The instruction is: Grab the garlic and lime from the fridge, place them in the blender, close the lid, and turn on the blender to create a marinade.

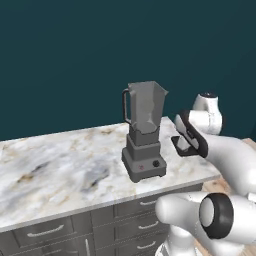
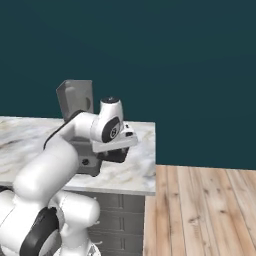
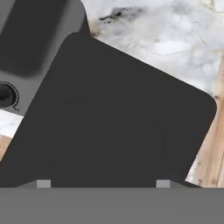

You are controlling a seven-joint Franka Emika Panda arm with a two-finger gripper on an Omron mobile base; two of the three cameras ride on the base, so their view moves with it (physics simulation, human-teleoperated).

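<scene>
- lid [image 3: 113, 118] sits in the gripper [image 3: 103, 183], jaws spread wide across it
- blender [image 1: 144, 131] base at 10 o'clock in hand view

**Open counter to the left, blender and lid crowd the right end**

The marble counter [image 1: 60, 170] lies bare across its whole left and middle stretch, open to any approach from above. Near its right end the blender [image 1: 144, 131] stands tall, its jar mouth uncovered and unobstructed overhead. Just right of its base, the black lid [image 3: 113, 118] is held up in the gripper [image 1: 182, 145], above the counter's right corner. Beyond the counter's right edge, wooden floor [image 2: 205, 210] stands open.
</scene>
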